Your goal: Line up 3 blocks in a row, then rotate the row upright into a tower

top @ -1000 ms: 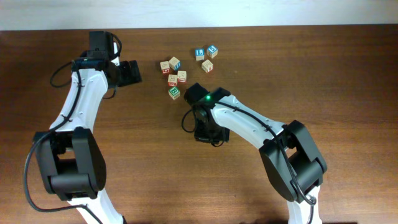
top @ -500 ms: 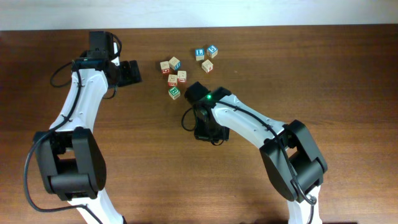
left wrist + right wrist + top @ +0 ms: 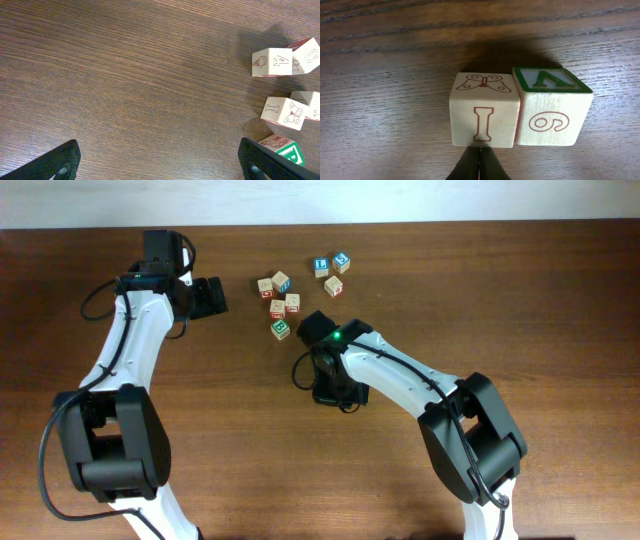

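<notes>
Five pale letter blocks sit clustered at the table's back centre. The green-faced block [image 3: 281, 329] [image 3: 552, 107] stands side by side with a beige block [image 3: 278, 309] [image 3: 484, 117] that bears a red "I" and a butterfly. A red-trimmed block [image 3: 265, 287] lies further back. My right gripper [image 3: 479, 152] is shut and empty. Its tips rest against the foot of the "I" face. In the overhead view they are hidden under the right arm [image 3: 330, 345]. My left gripper [image 3: 216, 296] [image 3: 160, 156] stands wide open over bare wood, left of the cluster, holding nothing.
Two blue-faced cubes [image 3: 320, 266] [image 3: 342, 261] and a beige cube [image 3: 334, 285] lie behind and to the right of the cluster. A cable loop [image 3: 299, 371] hangs off the right arm. A pale wall strip borders the table's far edge [image 3: 400, 222].
</notes>
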Tool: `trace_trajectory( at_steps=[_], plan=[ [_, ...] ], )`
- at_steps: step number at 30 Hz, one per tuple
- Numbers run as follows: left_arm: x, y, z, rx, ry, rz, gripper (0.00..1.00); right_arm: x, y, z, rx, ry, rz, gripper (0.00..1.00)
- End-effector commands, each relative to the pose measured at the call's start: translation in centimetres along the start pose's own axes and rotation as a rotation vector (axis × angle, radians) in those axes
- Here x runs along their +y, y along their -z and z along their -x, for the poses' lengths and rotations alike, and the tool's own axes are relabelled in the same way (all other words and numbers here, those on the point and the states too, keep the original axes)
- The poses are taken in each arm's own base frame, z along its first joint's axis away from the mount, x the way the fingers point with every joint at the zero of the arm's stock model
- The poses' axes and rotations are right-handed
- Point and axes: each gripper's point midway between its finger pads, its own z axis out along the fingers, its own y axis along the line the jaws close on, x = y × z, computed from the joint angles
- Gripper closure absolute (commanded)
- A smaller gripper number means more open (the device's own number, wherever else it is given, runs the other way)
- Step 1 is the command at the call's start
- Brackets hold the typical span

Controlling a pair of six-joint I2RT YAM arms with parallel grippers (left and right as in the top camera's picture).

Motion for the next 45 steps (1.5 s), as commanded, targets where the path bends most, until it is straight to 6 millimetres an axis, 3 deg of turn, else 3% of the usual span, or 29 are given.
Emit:
trace_trajectory(
  at_steps=[1,8,12,15,19,22,26,33,39,45],
  plan=[
    [0.2,0.2,0.7,-0.017,0.02,0.005,0.01,0.3,0.3,0.9,-0.021,0.037,0.003,0.96],
    [0.2,0.2,0.7,-0.015,0.02,0.005,0.01,3.4,6.0,3.7,-0.142,0.145,0.094,0.95],
    [0.0,0.2,0.6,-0.012,0.02,-0.003,0.01,6.3,8.8,6.9,-0.289,0.248,0.197,0.68],
    [-0.2,0.2,0.6,-0.01,0.02,-0.013,0.01,8.2,9.6,9.6,-0.394,0.263,0.272,0.6],
    [1.1,0.2,0.9,-0.016,0.074,-0.002,0.01,12.2,8.0,13.1,-0.538,0.369,0.353,0.55],
    [3.2,0.2,0.9,-0.003,0.14,0.004,0.01,13.3,5.7,14.5,-0.572,0.408,0.36,0.54],
    [3.6,0.2,1.0,-0.001,0.154,-0.011,0.01,13.9,3.0,15.4,-0.581,0.418,0.356,0.53],
    [3.6,0.2,1.0,0.0,0.154,-0.011,0.01,14.2,0.5,15.7,-0.566,0.401,0.362,0.42],
    [3.6,0.2,1.0,0.0,0.154,-0.011,0.01,14.6,0.0,15.2,-0.537,0.407,0.389,0.51],
    [3.6,0.2,0.9,0.003,0.154,-0.01,0.01,14.7,-0.3,14.8,-0.526,0.395,0.387,0.68]
  ],
)
